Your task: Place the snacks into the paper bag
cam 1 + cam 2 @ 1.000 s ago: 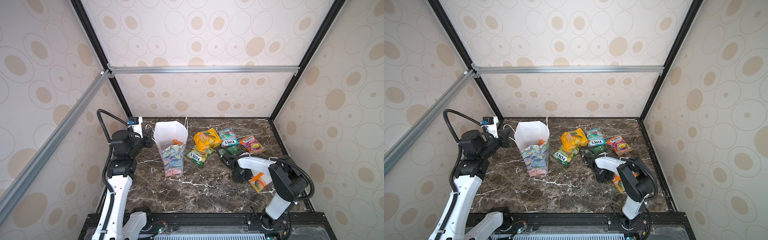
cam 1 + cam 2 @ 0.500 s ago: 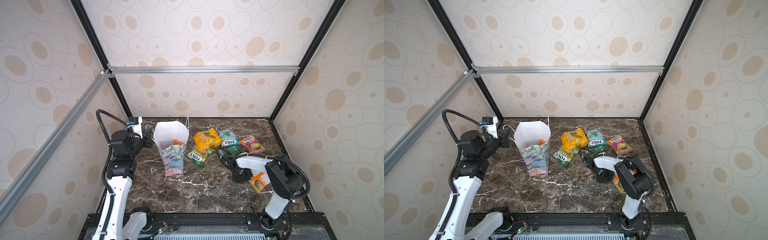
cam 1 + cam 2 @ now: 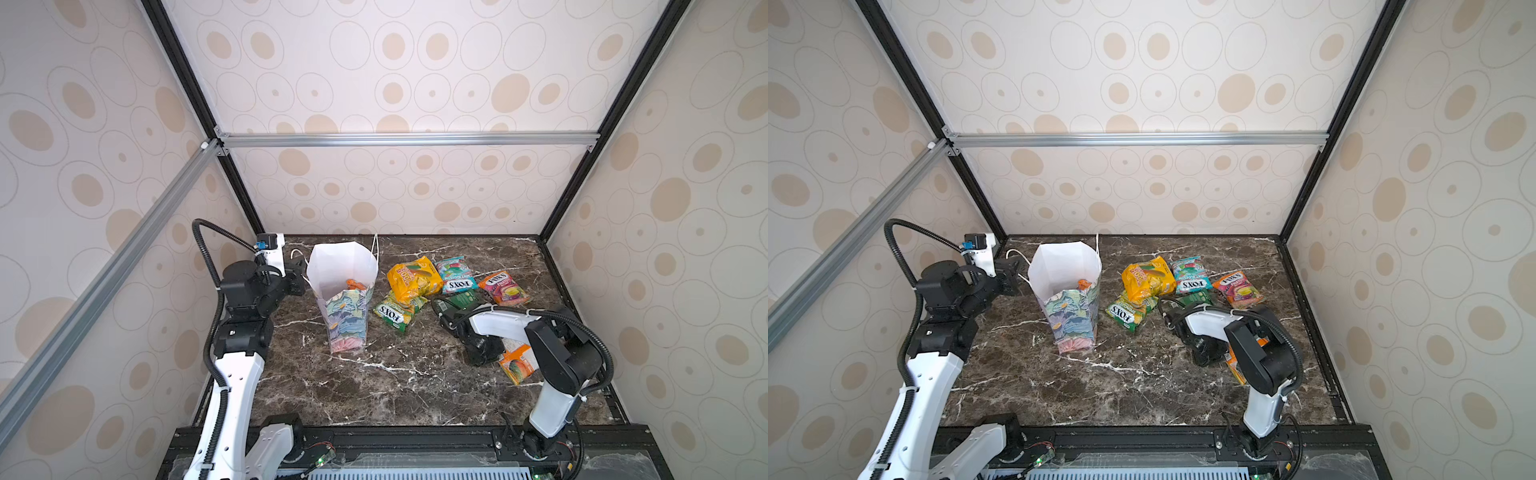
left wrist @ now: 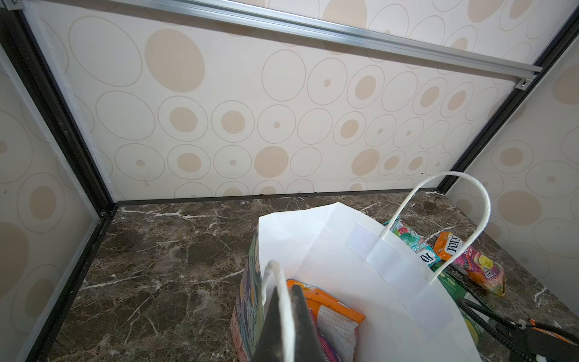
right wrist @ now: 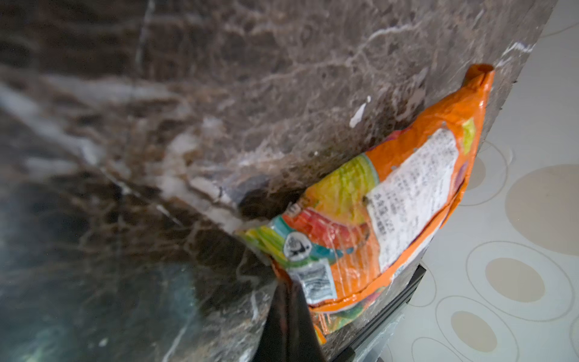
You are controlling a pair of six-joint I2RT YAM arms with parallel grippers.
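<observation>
The paper bag (image 3: 347,320) is stood upright & open on the tabletop (image 3: 374,386), w/ an orange-white packet (image 4: 326,310) seen inside. One cord handle (image 4: 270,269) is pinched by the left gripper (image 4: 285,291), jaws pressed together on the cord. A corner of an orange packet (image 5: 391,203), lying flat nr the tabletop's right edge, is pinched by the right gripper (image 5: 286,288), jaws closed on it. Five more, incl. a yellow packet (image 3: 413,280), are spread btw bag & right arm (image 3: 503,322)

walls (image 3: 415,62): cream, beige circle print | rails (image 3: 407,139): aluminium | posts (image 3: 571,189): black | tabletop (image 3: 374,386): dark brown marble
</observation>
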